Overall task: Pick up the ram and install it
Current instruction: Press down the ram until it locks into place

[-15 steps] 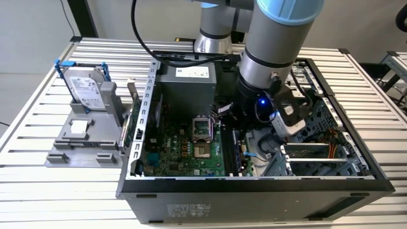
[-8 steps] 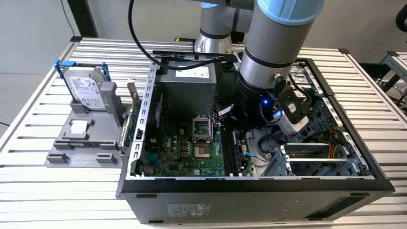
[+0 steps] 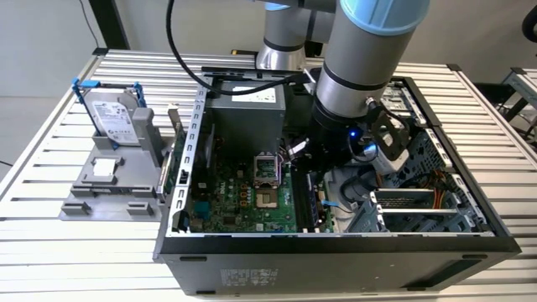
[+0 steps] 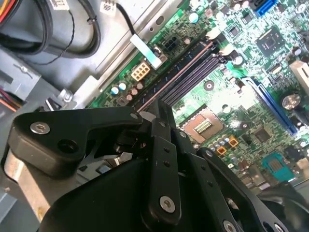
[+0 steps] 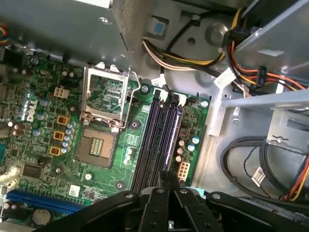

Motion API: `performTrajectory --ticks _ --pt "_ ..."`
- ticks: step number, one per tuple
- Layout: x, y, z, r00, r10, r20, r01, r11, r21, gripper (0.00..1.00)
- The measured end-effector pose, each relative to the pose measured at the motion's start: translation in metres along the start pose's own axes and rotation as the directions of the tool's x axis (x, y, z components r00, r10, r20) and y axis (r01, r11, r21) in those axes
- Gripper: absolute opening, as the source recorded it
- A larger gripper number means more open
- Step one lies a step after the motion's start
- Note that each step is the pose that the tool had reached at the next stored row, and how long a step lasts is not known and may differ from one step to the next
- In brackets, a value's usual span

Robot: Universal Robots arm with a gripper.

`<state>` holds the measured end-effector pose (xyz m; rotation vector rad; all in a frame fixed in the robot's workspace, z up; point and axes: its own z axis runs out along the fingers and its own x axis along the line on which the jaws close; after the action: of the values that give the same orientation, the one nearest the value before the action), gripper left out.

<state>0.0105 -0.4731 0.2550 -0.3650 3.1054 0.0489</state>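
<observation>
The ram (image 5: 172, 133) is a dark blue stick standing on edge in the outermost of the black memory slots (image 5: 153, 140) on the green motherboard (image 5: 48, 111). In the second wrist view the ram (image 4: 170, 87) shows as a thin pale edge running away from my fingertips. My gripper (image 5: 164, 175) is down inside the open computer case (image 3: 336, 242), with its two black fingers closed together over the middle of the stick. The exterior view shows the gripper (image 3: 309, 165) low over the slots, partly hidden by the arm's wrist, with the ram (image 3: 319, 201) below it.
A CPU socket (image 5: 96, 145) with its metal frame raised lies beside the slots. Bundled cables (image 5: 270, 159) and a drive cage (image 3: 411, 204) crowd the other side. The power supply (image 3: 248, 119) stands behind. Outside the case, a hard drive (image 3: 113, 119) sits in a grey fixture (image 3: 109, 189).
</observation>
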Motion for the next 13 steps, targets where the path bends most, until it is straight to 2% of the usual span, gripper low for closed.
performTrajectory --ticks 2,6,9,13 --pt "0.0000 0.0000 0.0000 0.9997 -0.024 0.0006 0.024 0.9997 -0.0055 0.00" --pt "0.0000 0.0000 0.0000 0.9967 -0.081 -0.0008 0.081 0.9967 -0.0073 0.00" --pt "0.0000 0.0000 0.0000 0.9918 -0.127 -0.0021 0.127 0.9918 -0.0083 0.00" --pt "0.0000 0.0000 0.0000 0.9823 -0.187 -0.0037 0.187 0.9823 -0.0096 0.00"
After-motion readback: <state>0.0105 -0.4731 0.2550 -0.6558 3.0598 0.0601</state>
